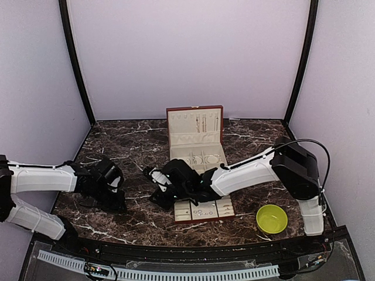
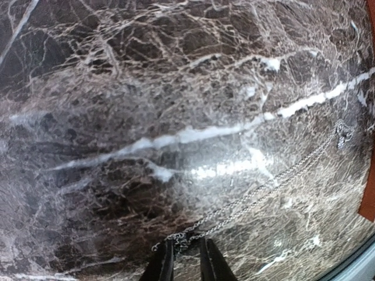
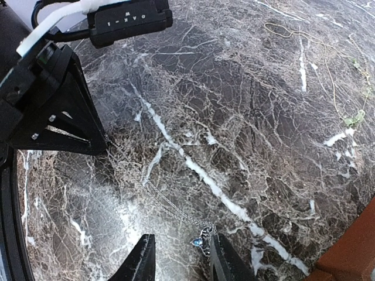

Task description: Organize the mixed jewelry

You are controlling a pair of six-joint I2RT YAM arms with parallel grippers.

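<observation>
Chain [image 2: 266, 193] faint against marble [image 2: 117, 88], left pincer [image 2: 184, 257] cropped

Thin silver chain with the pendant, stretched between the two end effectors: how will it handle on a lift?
Probably floppy: the chain lies as two loose strands on the marble table, so it should drape from any grip point. Likely end-heavy: the pendant may swing. The links look very fine, so they might slip through the open right end effector.

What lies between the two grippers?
A thin chain, from the left gripper across the marble to its pendant by the right gripper; both wrist views show it.
</observation>
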